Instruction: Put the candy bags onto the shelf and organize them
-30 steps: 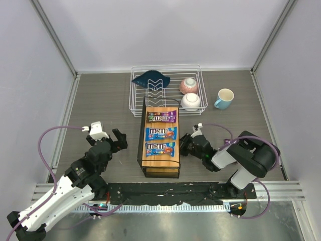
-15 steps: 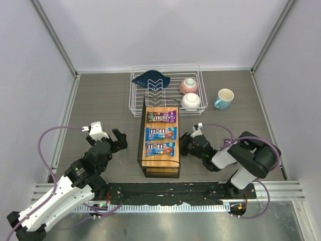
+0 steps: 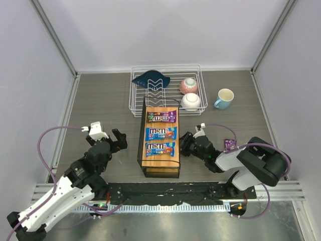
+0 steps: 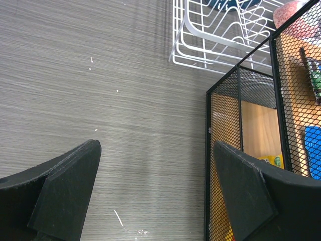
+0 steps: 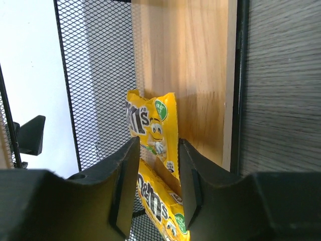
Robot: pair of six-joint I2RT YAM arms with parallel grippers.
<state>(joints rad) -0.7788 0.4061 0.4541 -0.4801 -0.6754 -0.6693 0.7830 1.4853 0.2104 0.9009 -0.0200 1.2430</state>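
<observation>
The shelf (image 3: 142, 145) has a black mesh frame and wooden planks. On its top plank lie a purple candy bag (image 3: 161, 117) and two blue ones (image 3: 161, 133) (image 3: 160, 148). My right gripper (image 3: 184, 145) reaches into the shelf's right side at the lower tier. In the right wrist view its jaws (image 5: 158, 170) stand open around two yellow candy bags (image 5: 153, 125) (image 5: 160, 206) lying on the lower plank (image 5: 200, 75). A small purple packet (image 3: 230, 144) lies on the table beside the right arm. My left gripper (image 3: 116, 139) (image 4: 155, 191) hangs open and empty left of the shelf.
A white wire dish rack (image 3: 165, 89) behind the shelf holds a dark blue dish (image 3: 152, 79) and two bowls (image 3: 189, 85) (image 3: 190, 101). A light blue mug (image 3: 224, 98) stands to its right. White walls enclose the table.
The right gripper's jaws have opened from shut, letting go of a yellow candy bag on the lower tier. The right arm's elbow swung right, uncovering the purple packet. The left arm is still.
</observation>
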